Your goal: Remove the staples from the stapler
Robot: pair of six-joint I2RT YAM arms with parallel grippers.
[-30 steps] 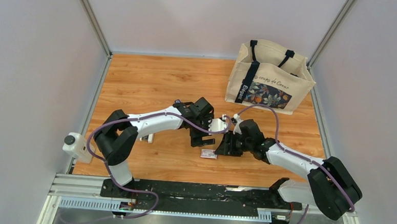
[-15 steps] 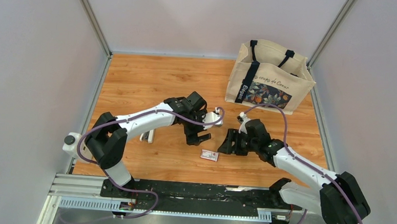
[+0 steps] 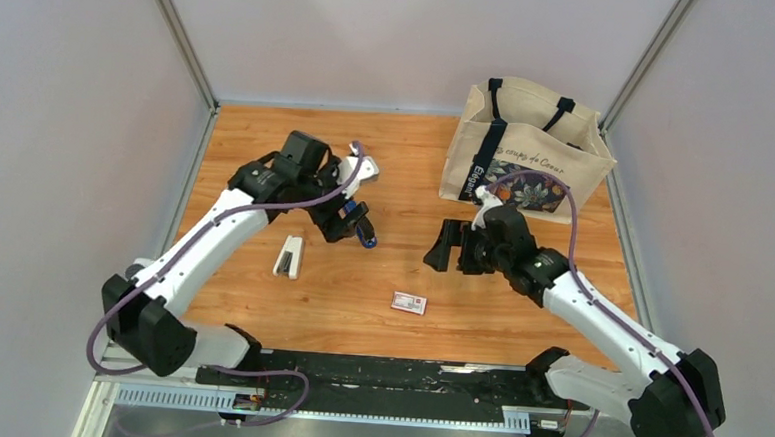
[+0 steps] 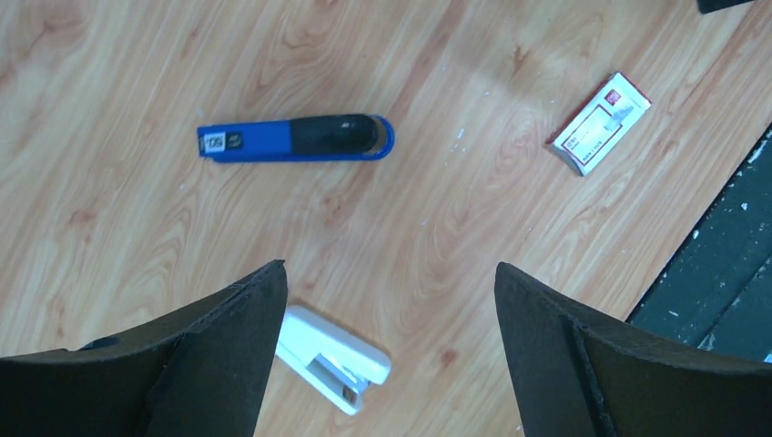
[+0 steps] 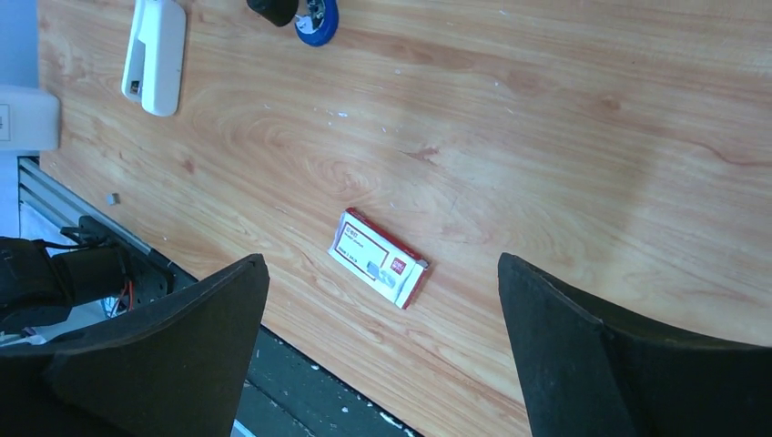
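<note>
Blue stapler [image 4: 296,141] lies flat on the table [image 3: 267,152], left of the staple box [image 4: 601,123]. Both arms have drawn back from that box, left claw [image 4: 390,269] and right claw [image 3: 440,246] spread and empty, so unloading looks finished.

Stapler [image 4: 296,141] is seen blue, with a black section and a white end label. Other stapler [image 4: 332,360] is finished white. Box [image 4: 601,123] is printed white, edged red. Table [image 4: 455,228] is grained orange-brown. Tote bag [image 3: 527,151] is coloured beige, strapped black, with a dark floral panel.
</note>
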